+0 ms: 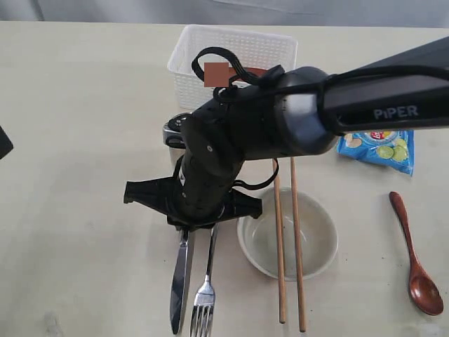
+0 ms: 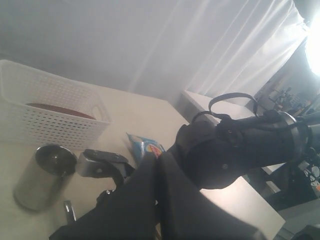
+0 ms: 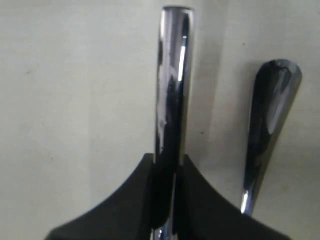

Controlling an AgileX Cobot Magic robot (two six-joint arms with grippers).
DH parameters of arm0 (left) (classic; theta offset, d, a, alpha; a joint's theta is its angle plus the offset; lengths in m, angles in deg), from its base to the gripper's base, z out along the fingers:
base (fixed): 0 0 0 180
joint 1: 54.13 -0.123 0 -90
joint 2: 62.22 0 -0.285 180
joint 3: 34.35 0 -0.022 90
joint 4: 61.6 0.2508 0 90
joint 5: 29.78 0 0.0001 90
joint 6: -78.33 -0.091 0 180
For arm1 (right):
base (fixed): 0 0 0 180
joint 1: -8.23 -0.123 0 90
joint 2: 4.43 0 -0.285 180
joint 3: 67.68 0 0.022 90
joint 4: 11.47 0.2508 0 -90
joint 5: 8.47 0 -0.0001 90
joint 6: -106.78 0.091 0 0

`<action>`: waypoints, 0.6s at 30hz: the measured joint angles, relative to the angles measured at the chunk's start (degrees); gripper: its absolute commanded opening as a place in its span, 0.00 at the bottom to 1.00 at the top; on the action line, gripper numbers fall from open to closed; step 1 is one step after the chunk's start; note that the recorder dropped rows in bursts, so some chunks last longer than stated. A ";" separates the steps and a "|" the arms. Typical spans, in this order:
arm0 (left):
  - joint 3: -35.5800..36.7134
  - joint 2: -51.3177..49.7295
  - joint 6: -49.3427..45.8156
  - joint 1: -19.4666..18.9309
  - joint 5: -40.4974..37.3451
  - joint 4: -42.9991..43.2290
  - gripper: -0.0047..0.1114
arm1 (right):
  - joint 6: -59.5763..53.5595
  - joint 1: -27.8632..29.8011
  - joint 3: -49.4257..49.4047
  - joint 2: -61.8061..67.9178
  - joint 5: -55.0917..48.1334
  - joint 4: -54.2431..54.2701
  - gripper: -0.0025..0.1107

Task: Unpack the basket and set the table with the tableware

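I see a pale grey curtain (image 2: 165, 45) hanging in soft folds behind the cream table (image 1: 70, 154). Strong light (image 2: 314, 47) glares past the curtain's edge and washes out that corner. Below the glare stand cluttered shelves (image 2: 282, 92), too blurred for me to read.

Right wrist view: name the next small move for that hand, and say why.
Probably open the right hand and let go. Its fingers clamp a steel handle that seems to lie flat on the table beside the other handle, and the exterior view shows knife and fork already laid next to the bowl.
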 measured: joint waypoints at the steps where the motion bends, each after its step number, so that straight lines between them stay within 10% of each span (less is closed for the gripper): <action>1: 0.00 0.00 0.00 0.00 0.00 0.00 0.04 | 0.00 0.00 0.00 0.12 0.00 0.00 0.02; 18: 0.00 0.00 0.00 0.00 -0.55 0.00 0.04 | 0.00 0.00 0.00 1.46 -0.35 0.84 0.02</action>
